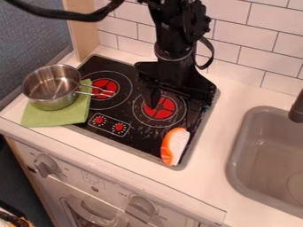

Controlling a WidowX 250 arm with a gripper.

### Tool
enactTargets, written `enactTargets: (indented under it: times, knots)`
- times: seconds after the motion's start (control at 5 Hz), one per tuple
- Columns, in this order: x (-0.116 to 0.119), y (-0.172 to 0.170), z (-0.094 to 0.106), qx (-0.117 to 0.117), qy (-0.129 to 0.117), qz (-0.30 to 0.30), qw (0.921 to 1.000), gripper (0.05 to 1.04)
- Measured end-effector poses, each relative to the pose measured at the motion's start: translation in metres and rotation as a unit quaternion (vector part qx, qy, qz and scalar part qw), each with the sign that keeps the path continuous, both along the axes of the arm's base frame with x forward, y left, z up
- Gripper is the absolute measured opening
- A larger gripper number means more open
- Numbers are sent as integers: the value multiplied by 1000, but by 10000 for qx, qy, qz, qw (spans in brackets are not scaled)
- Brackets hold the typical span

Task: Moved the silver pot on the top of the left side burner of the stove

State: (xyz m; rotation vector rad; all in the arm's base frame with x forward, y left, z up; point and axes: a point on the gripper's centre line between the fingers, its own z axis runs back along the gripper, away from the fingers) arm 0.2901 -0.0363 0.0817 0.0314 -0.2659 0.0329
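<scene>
The silver pot (52, 86) sits on a green cloth (54, 118) at the left side of the stove (137, 144), its wire handle (95, 91) reaching over the stove's left burner (106, 87). The pot hides part of the cloth. My tool (172, 116) hangs over the stove's right burner (160, 111), open and apart from the pot; its right finger is hard to make out, black against black. An orange-and-white toy food piece (176, 146) lies at the stove's front right corner. Right of the stove, the sink (235, 153) and the faucet (297, 107) are cut off, set in the white table (214, 177).
</scene>
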Motion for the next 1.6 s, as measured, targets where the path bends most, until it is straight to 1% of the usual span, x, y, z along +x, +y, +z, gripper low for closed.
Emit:
enactTargets:
  times: [0.2, 0.4, 0.6, 0.8, 1.0, 1.2, 1.4, 1.6]
  knots:
    - [-2, 0, -8, -17, 146, 11, 9999, 999]
    - [0, 28, -7, -138, 160, 383, 9990, 999]
    - [-1, 40, -7, -168, 201, 422, 9988, 1000]
    - [-8, 64, -9, -154, 402, 346, 9985, 1000]
    - [-14, 85, 0, -118, 371, 64, 9992, 1000]
    - [-21, 108, 1, -44, 419, -111, 9990, 1000]
    - [-18, 132, 7, 6, 262, -6, 9997, 1000]
    - [-14, 146, 0, 35, 330, -18, 9994, 999]
